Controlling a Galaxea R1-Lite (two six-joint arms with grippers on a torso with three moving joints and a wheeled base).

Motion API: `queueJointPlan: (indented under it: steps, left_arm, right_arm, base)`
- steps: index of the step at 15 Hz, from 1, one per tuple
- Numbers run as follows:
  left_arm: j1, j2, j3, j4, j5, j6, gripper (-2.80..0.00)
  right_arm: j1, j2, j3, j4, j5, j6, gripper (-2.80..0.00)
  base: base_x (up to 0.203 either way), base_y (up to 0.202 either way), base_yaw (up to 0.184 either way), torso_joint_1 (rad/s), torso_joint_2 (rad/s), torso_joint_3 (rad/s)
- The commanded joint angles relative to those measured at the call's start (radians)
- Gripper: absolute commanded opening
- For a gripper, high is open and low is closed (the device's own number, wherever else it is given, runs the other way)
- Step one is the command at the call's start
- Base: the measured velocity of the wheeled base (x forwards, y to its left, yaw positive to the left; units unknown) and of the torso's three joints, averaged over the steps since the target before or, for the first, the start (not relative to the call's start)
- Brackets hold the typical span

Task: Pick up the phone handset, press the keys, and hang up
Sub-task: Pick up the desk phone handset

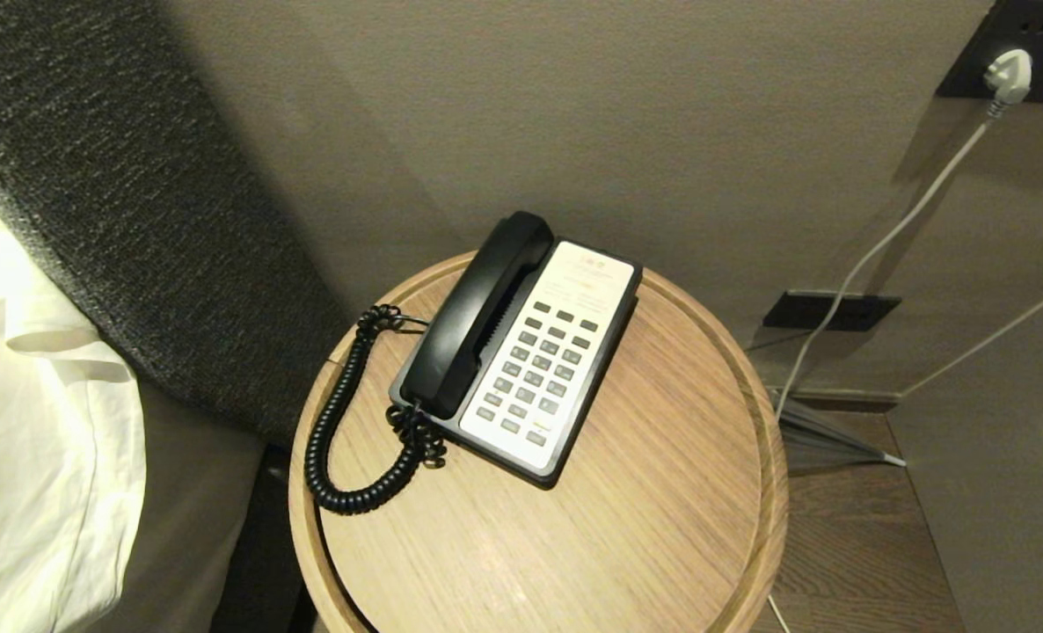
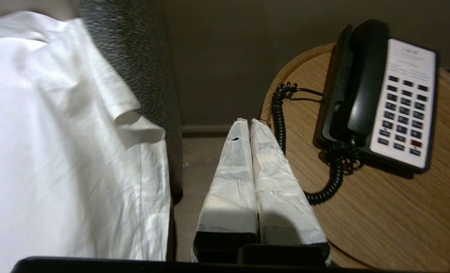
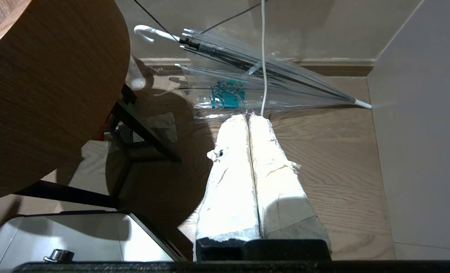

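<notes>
The glossy black phone handset (image 1: 477,314) (image 2: 365,79) lies in its cradle on the left side of the black-and-white phone base (image 1: 574,387). Rows of grey keys (image 1: 541,369) (image 2: 403,113) fill the white faceplate. A black coiled cord (image 1: 332,422) (image 2: 282,121) loops from the handset over the round wooden table (image 1: 662,527). My left gripper (image 2: 249,121), wrapped in white tape, is shut and empty, off the table's left edge, well short of the phone. My right gripper (image 3: 249,116) is shut and empty, low beside the table, over the floor. Neither gripper shows in the head view.
A bed with white sheets (image 1: 38,422) and a dark fabric headboard (image 1: 134,220) stands close on the table's left. A white plug and cable (image 1: 1010,75) hang on the wall at right. A clear folded umbrella (image 3: 263,76) lies on the wooden floor beyond the right gripper.
</notes>
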Motion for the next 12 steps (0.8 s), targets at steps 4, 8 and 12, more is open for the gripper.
queueJointPlan:
  steps: [4,8,12]
  left_arm:
    - [-0.176,0.687,-0.397,0.036,0.063,-0.041,-2.8]
    - [-0.43,0.768,-0.543,0.178,0.147,-0.066,-2.8]
    - [-0.576,0.759,-0.595,0.345,0.208,-0.045,-2.8]
  right_arm:
    - [0.0,0.001,0.0,0.001,0.0,0.0,-2.8]
    - [0.0,0.001,0.0,0.001,0.0,0.0,-2.8]
    - [0.0,0.001,0.0,0.001,0.0,0.002,-2.8]
  base:
    - [0.0,0.0,0.0,0.0,0.0,0.0]
    - [0.0,0.0,0.0,0.0,0.0,0.0]
    - [0.0,0.0,0.0,0.0,0.0,0.0]
